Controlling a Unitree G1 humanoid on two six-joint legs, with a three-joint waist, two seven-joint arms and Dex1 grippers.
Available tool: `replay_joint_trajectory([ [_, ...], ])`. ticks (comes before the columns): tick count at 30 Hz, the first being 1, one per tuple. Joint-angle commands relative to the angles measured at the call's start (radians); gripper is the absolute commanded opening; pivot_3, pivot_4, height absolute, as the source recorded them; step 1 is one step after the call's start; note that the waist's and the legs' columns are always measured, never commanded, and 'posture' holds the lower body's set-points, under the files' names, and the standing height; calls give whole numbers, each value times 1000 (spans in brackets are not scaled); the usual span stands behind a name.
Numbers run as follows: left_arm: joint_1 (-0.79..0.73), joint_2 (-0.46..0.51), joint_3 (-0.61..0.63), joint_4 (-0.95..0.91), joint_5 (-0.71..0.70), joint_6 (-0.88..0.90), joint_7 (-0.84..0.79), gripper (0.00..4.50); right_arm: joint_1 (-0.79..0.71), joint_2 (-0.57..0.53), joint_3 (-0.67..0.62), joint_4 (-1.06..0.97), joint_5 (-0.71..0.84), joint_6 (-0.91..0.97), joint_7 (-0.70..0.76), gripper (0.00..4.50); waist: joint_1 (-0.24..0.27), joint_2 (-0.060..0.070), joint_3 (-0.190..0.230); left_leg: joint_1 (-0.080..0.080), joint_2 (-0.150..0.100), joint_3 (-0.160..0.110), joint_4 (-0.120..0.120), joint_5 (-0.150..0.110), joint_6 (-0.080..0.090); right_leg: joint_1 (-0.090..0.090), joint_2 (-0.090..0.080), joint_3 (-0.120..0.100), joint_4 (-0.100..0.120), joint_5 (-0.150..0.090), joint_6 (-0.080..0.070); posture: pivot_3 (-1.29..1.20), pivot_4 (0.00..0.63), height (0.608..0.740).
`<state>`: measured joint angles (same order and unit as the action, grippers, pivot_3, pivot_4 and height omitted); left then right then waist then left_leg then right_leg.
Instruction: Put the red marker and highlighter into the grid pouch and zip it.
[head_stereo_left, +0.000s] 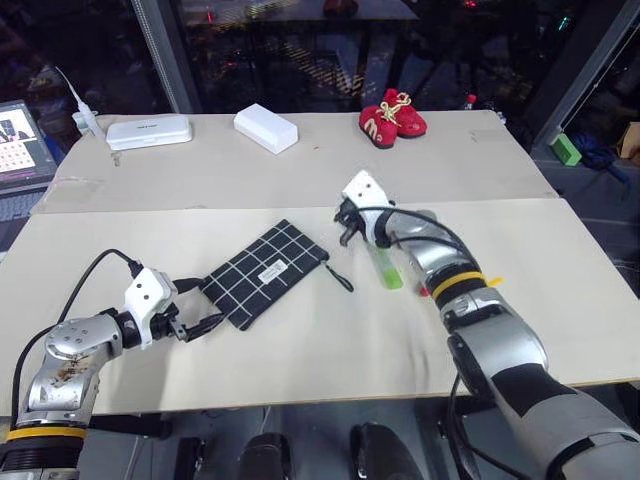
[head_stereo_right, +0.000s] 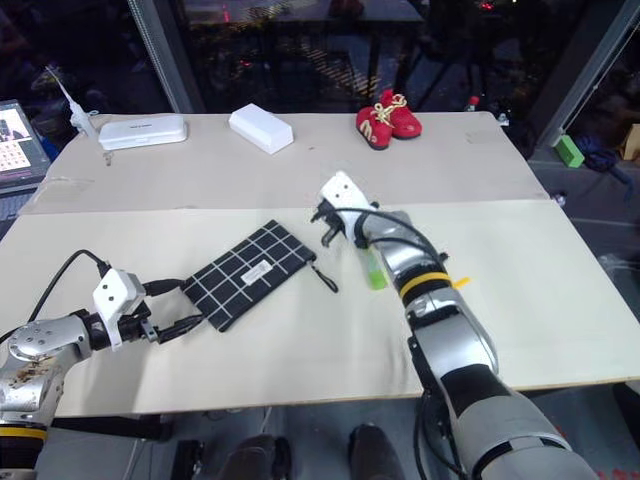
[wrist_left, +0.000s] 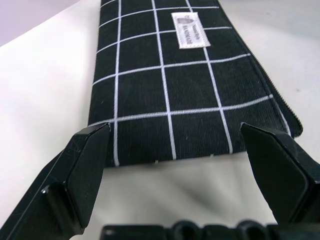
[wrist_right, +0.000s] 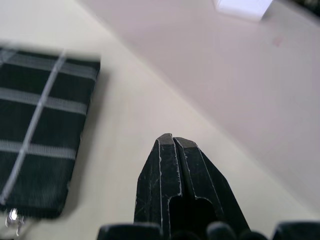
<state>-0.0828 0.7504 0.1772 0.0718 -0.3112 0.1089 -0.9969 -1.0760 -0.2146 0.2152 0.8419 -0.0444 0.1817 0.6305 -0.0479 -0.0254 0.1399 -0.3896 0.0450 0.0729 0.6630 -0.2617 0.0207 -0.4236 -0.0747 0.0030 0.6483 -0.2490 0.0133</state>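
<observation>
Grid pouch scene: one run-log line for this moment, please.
left gripper: open at grid pouch end | right gripper: shut, empty | highlighter: on table, outside pouch

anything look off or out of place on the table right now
Nothing spilled or damaged. The grid pouch lies flat but askew to the table edge; the highlighter lies loose beside the right arm.

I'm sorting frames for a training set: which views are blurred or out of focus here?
Right wrist view: the grid pouch is smeared, the right end effector sharp. Left wrist view: pouch crisp. Eye views: table evenly lit, the dark background behind it murky.
</observation>
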Motion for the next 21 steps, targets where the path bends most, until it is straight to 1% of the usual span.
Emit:
replay_joint_trajectory([
  [1,-13,5,1,2,2,-19,-7,4500,57,31,16,-113,14,69,59,11,-1,0,0,0,0,0,0,0,0,0,0,0,0,0,0,0,150,740],
  [6,-9,3,2,4,-1,-19,-8,4500,121,68,42,-173,-3,112,61,11,3,0,0,0,-1,0,0,0,0,0,-1,0,0,0,0,0,150,740],
  [11,12,5,12,6,0,-25,-5,4500,143,95,61,-207,-17,132,71,11,3,0,0,0,-1,0,0,0,0,0,0,0,0,0,0,0,150,740],
  [15,31,4,12,-2,2,-29,-2,4500,139,96,70,-187,-35,123,65,11,2,0,0,0,0,0,0,0,0,0,0,0,0,0,0,0,150,740],
  [18,40,4,11,-9,5,-33,3,4500,162,91,103,-167,-63,111,76,11,3,0,0,0,0,0,0,0,0,0,0,0,0,0,0,0,150,740],
  [21,43,19,2,-13,35,-75,4,4500,169,86,114,-108,-96,93,43,11,3,0,0,0,-1,0,0,0,0,0,-1,0,0,0,0,0,150,740],
])
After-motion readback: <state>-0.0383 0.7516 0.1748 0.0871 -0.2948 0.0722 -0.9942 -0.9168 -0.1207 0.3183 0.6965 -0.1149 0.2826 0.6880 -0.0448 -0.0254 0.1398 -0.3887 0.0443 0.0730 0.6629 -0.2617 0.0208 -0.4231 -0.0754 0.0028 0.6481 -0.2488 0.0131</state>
